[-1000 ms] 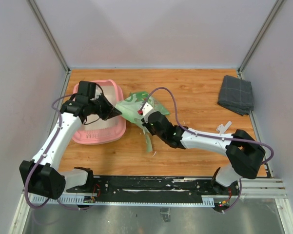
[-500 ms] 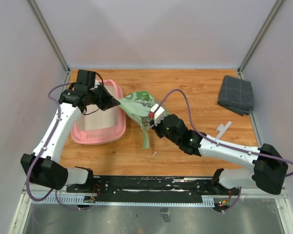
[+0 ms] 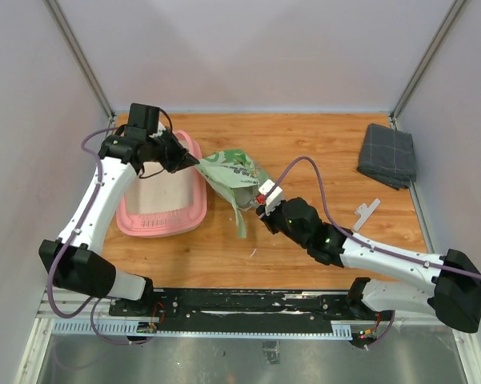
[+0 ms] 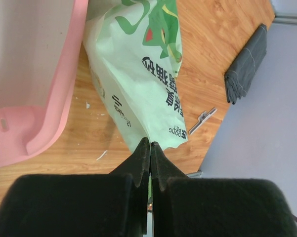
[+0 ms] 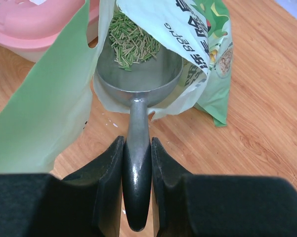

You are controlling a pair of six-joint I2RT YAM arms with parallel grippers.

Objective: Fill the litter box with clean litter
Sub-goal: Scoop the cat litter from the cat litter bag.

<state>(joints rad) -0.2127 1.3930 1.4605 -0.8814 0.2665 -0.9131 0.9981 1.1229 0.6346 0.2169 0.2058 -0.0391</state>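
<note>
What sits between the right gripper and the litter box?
The printed green bag, scoop bowl in its mouth, next to the litter box; right wrist view shows it.

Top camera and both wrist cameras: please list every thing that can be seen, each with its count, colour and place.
table: one, brown wood, under everything
litter box: one, pink with pale inside, left part of the table
bag: one, light green with printing, centre, just right of the litter box
scoop: one, grey metal, bowl inside the bag's mouth
clean litter: one small heap, green granules, in the scoop's bowl
folded cloth: one, dark grey, far right corner
small pale piece: one, whitish, right side; too small to identify
left gripper: one, black, shut on the bag's edge
right gripper: one, black, shut on the scoop's handle
</note>
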